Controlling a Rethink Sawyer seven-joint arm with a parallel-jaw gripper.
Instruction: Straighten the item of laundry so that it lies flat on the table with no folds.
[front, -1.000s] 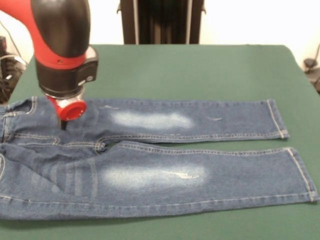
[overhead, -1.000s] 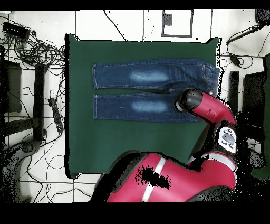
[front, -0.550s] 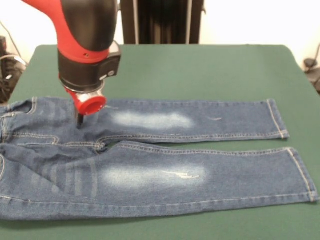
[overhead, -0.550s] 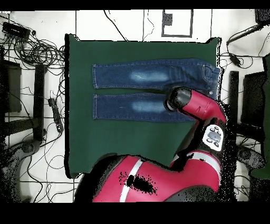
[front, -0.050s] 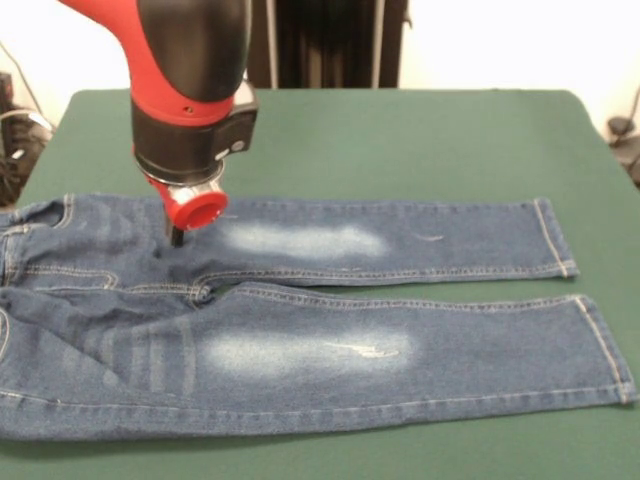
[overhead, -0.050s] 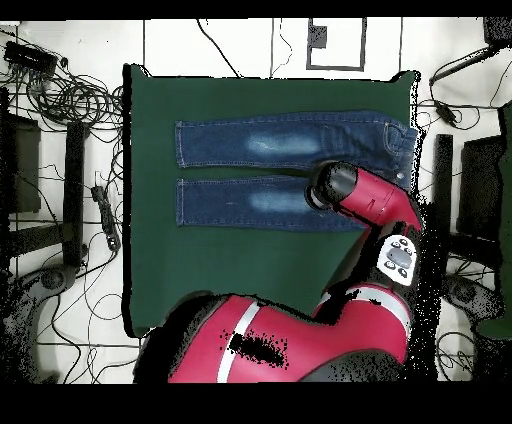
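The item of laundry (front, -0.050s: 320, 300), a small pair of blue jeans, is spread on the green table (front, -0.050s: 400, 140). Both legs run out to the right in the front view and the waist lies at the left edge. Faded whitish patches mark each thigh. My gripper (front, -0.050s: 177, 236) hangs under the red and black wrist, its dark tip at the upper thigh of the far leg, at or just above the cloth. In the overhead view the jeans (overhead, -0.050s: 270, 170) lie with the waist to the right, and the wrist (overhead, -0.050s: 335, 185) hides the gripper.
The arm's bulky red body (overhead, -0.050s: 300, 340) covers the table's near edge in the overhead view. Cables (overhead, -0.050s: 70, 95) and dark equipment lie on the floor around the table (overhead, -0.050s: 250, 270). A black stand (front, -0.050s: 320, 40) rises behind the table's far edge.
The wrist and gripper have moved to the right in the front view, from near the waist along the far leg toward its faded patch. The jeans lie as before.
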